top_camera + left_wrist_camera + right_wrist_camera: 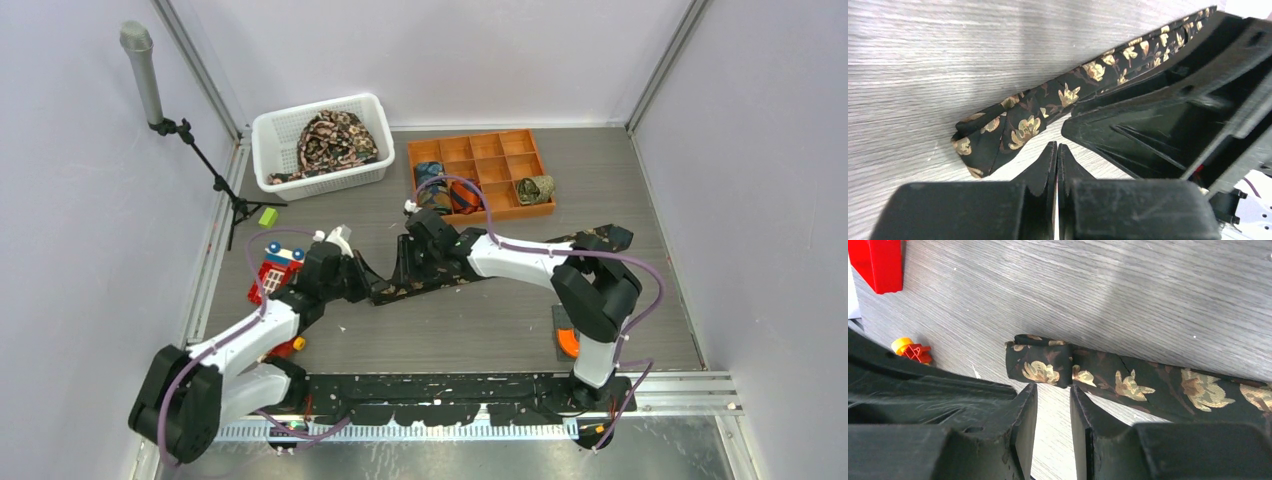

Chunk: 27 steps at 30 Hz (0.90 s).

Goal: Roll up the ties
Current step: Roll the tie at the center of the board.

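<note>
A black tie with tan flowers (500, 258) lies stretched across the table, from its folded-over left end (998, 135) up toward the right. My left gripper (1057, 147) is shut with nothing between its fingers, its tips just short of that folded end. My right gripper (1053, 390) stands a little open right beside it; only bare table shows in its gap, with the folded end (1040, 362) just ahead of its tips. In the top view both grippers, left (362, 272) and right (405, 275), meet at the tie's left end.
A white basket (270, 135) at the back holds a heap of patterned ties (335, 138). An orange compartment tray (470, 150) holds rolled ties, with an olive roll (535, 188) at its right. A red toy (275, 272), a green block (267, 216) and a microphone stand (215, 175) are at the left.
</note>
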### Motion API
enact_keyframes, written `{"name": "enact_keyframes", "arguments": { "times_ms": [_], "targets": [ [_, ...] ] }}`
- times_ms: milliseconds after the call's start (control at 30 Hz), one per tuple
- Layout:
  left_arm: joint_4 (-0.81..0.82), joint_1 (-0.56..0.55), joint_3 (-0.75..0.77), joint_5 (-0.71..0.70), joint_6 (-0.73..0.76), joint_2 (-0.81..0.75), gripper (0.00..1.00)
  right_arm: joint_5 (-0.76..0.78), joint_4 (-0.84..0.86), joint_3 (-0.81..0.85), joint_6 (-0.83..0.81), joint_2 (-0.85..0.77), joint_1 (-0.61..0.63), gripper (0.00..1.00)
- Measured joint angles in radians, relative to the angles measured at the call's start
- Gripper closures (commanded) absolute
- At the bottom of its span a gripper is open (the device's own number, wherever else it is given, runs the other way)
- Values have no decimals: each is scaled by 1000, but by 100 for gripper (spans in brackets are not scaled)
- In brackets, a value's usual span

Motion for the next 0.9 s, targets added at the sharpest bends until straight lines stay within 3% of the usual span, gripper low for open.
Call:
{"name": "enact_keyframes", "arguments": {
  "times_ms": [333,433,900],
  "targets": [
    [-278,0,30,-160,77,-221,98,-39,-17,97,-4,60,5,83],
    [-307,0,27,-183,86,-216,99,-47,-23,123,-6,78,13,89],
    [-218,0,13,-145,87,-51,100,-65,-35,155,-12,143,29,94]
  ]
}}
